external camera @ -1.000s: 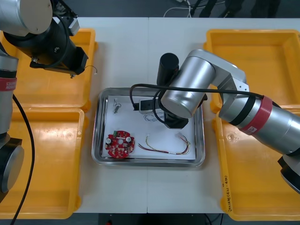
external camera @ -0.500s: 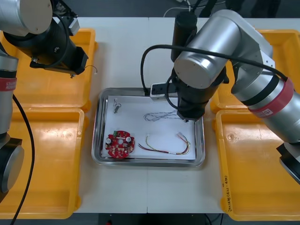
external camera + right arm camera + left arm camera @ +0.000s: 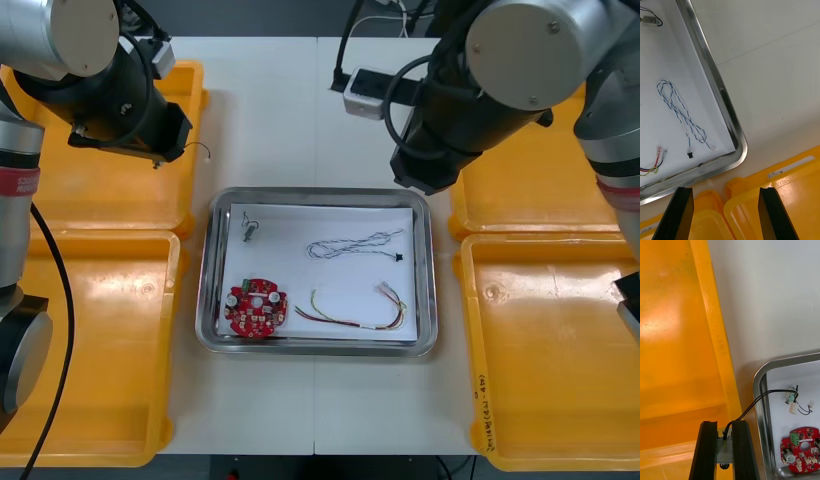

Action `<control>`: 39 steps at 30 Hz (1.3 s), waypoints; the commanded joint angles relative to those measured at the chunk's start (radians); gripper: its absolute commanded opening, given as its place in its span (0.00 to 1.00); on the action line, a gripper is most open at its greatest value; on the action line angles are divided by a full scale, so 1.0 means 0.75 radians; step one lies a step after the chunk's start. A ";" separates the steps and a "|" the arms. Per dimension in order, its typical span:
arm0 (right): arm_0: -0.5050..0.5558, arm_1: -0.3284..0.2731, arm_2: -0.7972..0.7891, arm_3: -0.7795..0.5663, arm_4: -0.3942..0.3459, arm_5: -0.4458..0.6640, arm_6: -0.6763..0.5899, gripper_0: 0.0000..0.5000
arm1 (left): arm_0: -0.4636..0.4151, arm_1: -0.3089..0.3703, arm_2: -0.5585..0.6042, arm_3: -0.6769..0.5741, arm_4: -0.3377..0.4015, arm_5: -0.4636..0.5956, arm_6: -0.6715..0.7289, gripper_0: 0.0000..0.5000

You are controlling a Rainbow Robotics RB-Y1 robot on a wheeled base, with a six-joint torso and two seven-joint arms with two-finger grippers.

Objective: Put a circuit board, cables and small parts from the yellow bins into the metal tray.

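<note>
left gripper (image 3: 725, 455): clamped narrow on the metal end of the black cable (image 3: 752, 402), over the inner rim of the far left bin (image 3: 717, 341)
black cable: rises from between the left fingers and arcs away toward the tray's far left corner
right gripper (image 3: 725, 213): fingers spread wide with nothing between them, above the table just off a tray corner; the corners of the two right bins (image 3: 763, 202) sit between the fingers
tray (image 3: 318, 193): white inside, its rounded corner just beyond the right fingers
board (image 3: 256, 308): lies flat in the tray, off to the tray side of the left fingers
blue-white cable (image 3: 355, 243): loose loops in the tray, beyond the right gripper's fingers
red-yellow cable (image 3: 355, 312): in the tray, beside the board and apart from it
small part (image 3: 248, 228): in the tray, nearer the left fingers than the board
label (image 3: 790, 168): white strip on a right bin's rim, print too small to read
red band (image 3: 15, 180): on the left arm, white lettering unreadable
</note>
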State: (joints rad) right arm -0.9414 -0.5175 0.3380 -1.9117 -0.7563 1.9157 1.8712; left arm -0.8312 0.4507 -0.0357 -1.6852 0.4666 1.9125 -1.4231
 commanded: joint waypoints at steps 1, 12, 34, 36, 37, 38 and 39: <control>-0.007 -0.101 -0.121 -0.043 -0.071 0.006 -0.106 1.00 | 0.008 -0.045 -0.059 -0.058 -0.009 0.010 0.214 0.00; 0.141 -0.269 -0.330 -0.088 -0.180 0.006 -0.366 1.00 | 0.008 -0.094 -0.231 -0.062 -0.002 -0.045 0.431 0.00; 0.458 -0.388 -0.600 -0.192 -0.206 0.006 -0.844 1.00 | 0.028 -0.163 -0.480 -0.052 0.026 -0.173 0.584 0.00; 0.494 -0.398 -0.627 -0.206 -0.209 0.006 -0.871 1.00 | 0.039 -0.161 -0.496 -0.044 0.026 -0.198 0.590 0.00; 0.517 -0.404 -0.641 -0.210 -0.213 0.006 -0.871 1.00 | 0.043 -0.163 -0.501 -0.034 0.026 -0.216 0.592 0.00; 0.539 -0.410 -0.655 -0.214 -0.213 0.006 -0.873 1.00 | 0.045 -0.161 -0.507 -0.017 0.026 -0.229 0.595 0.00; 0.552 -0.412 -0.661 -0.216 -0.215 0.006 -0.875 1.00 | 0.045 -0.161 -0.507 -0.005 0.026 -0.237 0.595 0.00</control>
State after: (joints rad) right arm -0.5717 -0.7739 -0.1030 -2.0367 -0.9150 1.9160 1.2329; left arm -0.8053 0.3511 -0.3938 -1.6902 0.4767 1.7624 -1.0610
